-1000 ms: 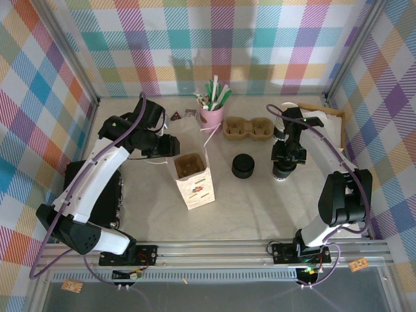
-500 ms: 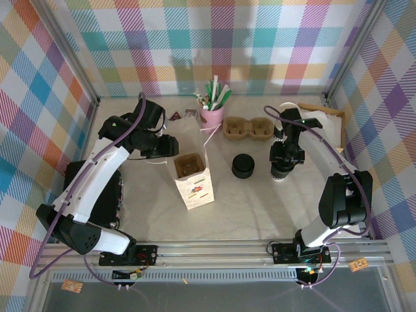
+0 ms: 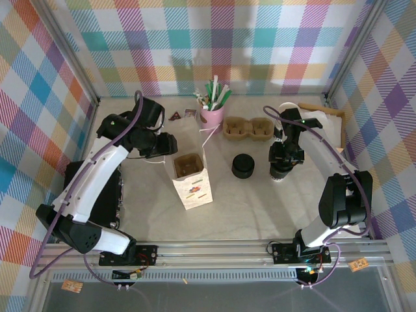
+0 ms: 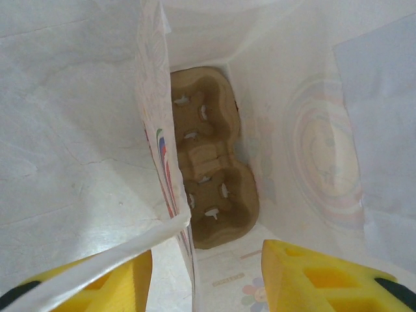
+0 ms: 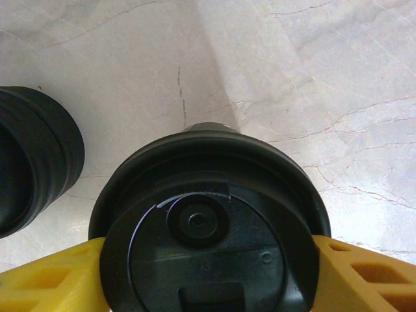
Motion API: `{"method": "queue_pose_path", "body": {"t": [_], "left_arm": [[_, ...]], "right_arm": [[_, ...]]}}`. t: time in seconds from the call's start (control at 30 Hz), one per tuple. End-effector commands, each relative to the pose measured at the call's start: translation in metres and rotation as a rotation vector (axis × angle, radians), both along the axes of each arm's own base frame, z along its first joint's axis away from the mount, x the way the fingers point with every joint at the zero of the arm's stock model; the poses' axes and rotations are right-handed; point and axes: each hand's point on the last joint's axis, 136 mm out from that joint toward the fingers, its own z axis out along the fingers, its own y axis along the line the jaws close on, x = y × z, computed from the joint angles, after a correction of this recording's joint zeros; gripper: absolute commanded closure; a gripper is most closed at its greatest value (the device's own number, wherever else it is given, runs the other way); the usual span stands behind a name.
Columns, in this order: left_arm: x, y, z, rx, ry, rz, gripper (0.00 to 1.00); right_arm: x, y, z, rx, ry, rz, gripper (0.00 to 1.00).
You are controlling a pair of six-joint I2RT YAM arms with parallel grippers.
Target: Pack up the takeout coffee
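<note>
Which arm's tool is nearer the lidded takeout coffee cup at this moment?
Right. The right tool sits on the takeout coffee, its fingers against both sides of the black lid. The left tool is far off, straddling one wall of the paper bag.

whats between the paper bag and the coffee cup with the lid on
The black lid stack stands between the paper bag and the takeout coffee, apart from both. That shows in the top external view.

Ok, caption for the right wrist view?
Right tool clasps the black-lidded takeout coffee from both sides; a black lid stack sits alongside on the table.
</note>
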Motion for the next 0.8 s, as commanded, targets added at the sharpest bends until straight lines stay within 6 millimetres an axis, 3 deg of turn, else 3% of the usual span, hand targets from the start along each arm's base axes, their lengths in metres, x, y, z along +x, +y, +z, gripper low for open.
{"method": "queue_pose_path", "body": {"t": [0.0, 0.1, 0.4, 0.77], "left_arm": [[-0.009, 0.004, 0.000, 0.026, 0.034, 0.012, 0.53], [-0.011, 0.007, 0.002, 0.036, 0.033, 0.014, 0.57], [-0.016, 0.009, -0.003, 0.041, 0.028, 0.000, 0.79], [-0.019, 0.003, -0.006, -0.001, 0.023, -0.024, 0.80]], "right_arm": [[-0.022, 0.019, -0.020, 0.080, 0.131, 0.035, 0.82], [-0.020, 0.019, -0.016, 0.080, 0.123, 0.037, 0.84], [-0.016, 0.019, 0.002, 0.074, 0.108, 0.047, 0.95], [-0.018, 0.010, -0.007, 0.012, 0.124, 0.050, 0.91]]}}
